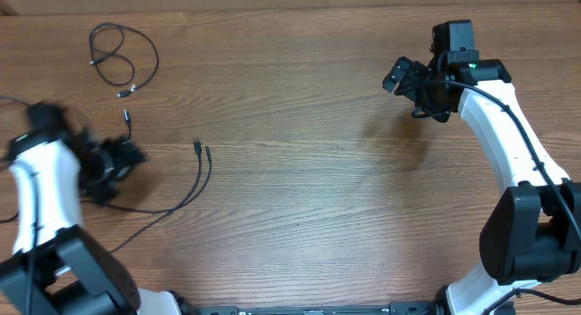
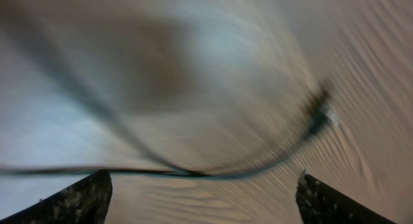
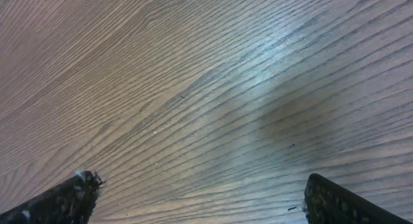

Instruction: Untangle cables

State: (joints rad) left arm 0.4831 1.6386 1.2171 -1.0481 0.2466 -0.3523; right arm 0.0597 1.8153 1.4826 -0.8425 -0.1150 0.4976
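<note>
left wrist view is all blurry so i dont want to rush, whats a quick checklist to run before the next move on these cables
1. Left gripper open: ok, its fingers stand wide apart.
2. Left wrist view sharp enough to aim by: not ok, the cable in front of it is smeared.
3. Left gripper free of any cable: cannot tell, a strand crosses just ahead of the fingertips.
4. Right gripper open and empty: ok, only bare table shows between its fingers.
5. Coiled cable apart from the long cable: ok in the overhead view.
6. Long cable is one cable, not two: cannot tell, two plug ends lie side by side.
</note>
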